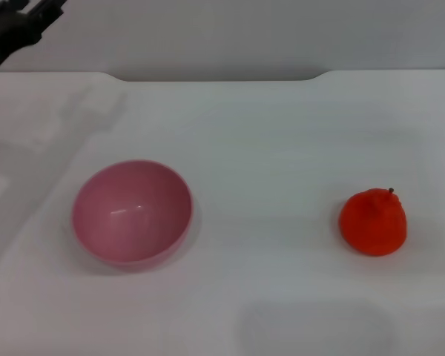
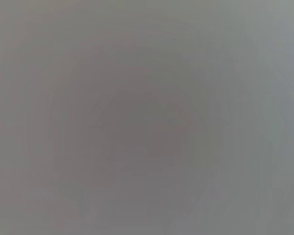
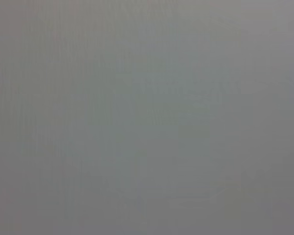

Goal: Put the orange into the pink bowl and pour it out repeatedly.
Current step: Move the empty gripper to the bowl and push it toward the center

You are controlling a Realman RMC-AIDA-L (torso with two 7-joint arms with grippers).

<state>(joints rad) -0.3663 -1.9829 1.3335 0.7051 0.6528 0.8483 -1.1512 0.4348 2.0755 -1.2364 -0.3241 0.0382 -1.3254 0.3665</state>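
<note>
The pink bowl (image 1: 131, 212) stands upright and empty on the white table, left of centre in the head view. The orange (image 1: 373, 222), red-orange with a small dark stem on top, sits on the table to the right, well apart from the bowl. My left arm (image 1: 18, 26) shows only as a dark part at the far top left corner, raised above the table's back edge and far from both things. My right arm is out of view. Both wrist views show only plain grey, with no object in them.
The white table (image 1: 252, 133) runs back to a grey wall, with a notched back edge along the top.
</note>
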